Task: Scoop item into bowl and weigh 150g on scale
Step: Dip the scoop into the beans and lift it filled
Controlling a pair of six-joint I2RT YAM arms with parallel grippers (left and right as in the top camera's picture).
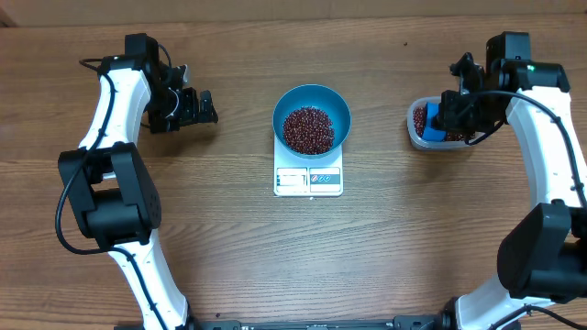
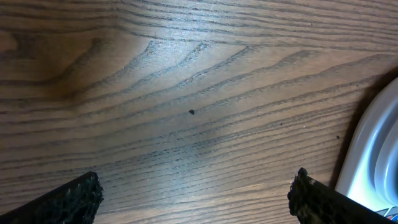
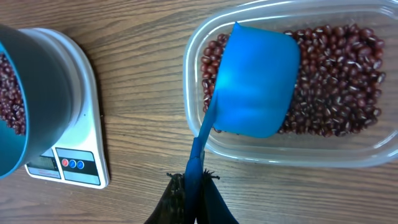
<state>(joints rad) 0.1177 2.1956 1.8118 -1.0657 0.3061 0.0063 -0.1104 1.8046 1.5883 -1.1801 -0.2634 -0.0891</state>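
On the scale [image 1: 308, 180], the blue bowl [image 1: 313, 93] holds red-brown beans [image 1: 308, 128].

The table [image 2: 186, 74] is showing bare brown wood, grainy and matt. The bowl [image 1: 341, 115] is looking smooth and glossy in blue. The scale [image 1: 286, 190] is looking like white, smooth plastic with a slight sheen. The tub [image 3: 298, 154] is showing clear, shiny plastic. The scoop [image 3: 255, 87] is gleaming as smooth blue plastic. The beans [image 3: 336, 74] are shining dully, dark red-brown. The left gripper [image 2: 198, 177] is showing black fingers [image 2: 68, 199] with a rough, pebbled surface
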